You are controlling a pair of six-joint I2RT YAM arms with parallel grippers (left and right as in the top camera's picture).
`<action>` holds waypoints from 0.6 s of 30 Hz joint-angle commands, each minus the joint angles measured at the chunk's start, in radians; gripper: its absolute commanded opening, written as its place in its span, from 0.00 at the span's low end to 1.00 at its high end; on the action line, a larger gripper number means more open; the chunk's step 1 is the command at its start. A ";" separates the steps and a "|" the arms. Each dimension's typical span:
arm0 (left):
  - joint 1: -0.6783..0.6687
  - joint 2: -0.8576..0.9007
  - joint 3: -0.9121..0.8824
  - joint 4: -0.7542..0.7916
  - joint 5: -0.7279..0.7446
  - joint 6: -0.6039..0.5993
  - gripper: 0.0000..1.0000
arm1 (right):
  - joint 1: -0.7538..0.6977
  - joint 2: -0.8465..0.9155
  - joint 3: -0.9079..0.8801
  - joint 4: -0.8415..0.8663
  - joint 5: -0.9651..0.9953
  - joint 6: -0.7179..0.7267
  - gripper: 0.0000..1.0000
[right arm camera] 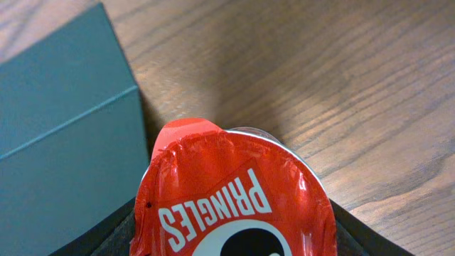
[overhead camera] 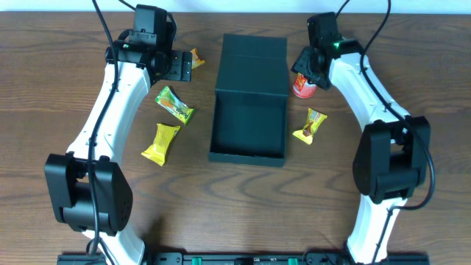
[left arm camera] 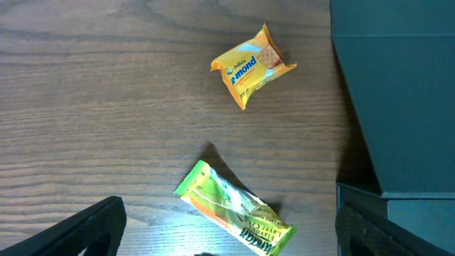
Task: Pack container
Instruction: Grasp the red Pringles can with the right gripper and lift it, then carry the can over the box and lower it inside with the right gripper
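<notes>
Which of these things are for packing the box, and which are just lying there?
For the job, probably:
container
red Pringles can
green packet
yellow packet by the lid
yellow packet beside the green one
yellow packet right of the container

Just lying about:
nothing that I can see; the wooden table only holds it all.

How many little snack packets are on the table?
4. Left of the container: orange-yellow packet, green packet, yellow packet. Right of it: yellow-red packet. More could hide under the arms.

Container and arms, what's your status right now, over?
Left gripper open, holding nothing. Right gripper around red can, grip unclear. Container open, empty. Nothing blocking it.
</notes>
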 commanded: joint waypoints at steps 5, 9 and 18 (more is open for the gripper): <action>0.002 0.000 0.025 0.000 -0.018 0.014 0.95 | -0.004 0.002 0.250 -0.179 -0.066 -0.088 0.62; 0.002 0.000 0.025 0.000 -0.018 0.014 0.95 | -0.004 0.001 0.376 -0.299 -0.157 -0.087 0.64; 0.002 0.000 0.025 0.000 -0.018 0.014 0.95 | -0.003 0.000 0.406 -0.381 -0.594 -0.060 0.60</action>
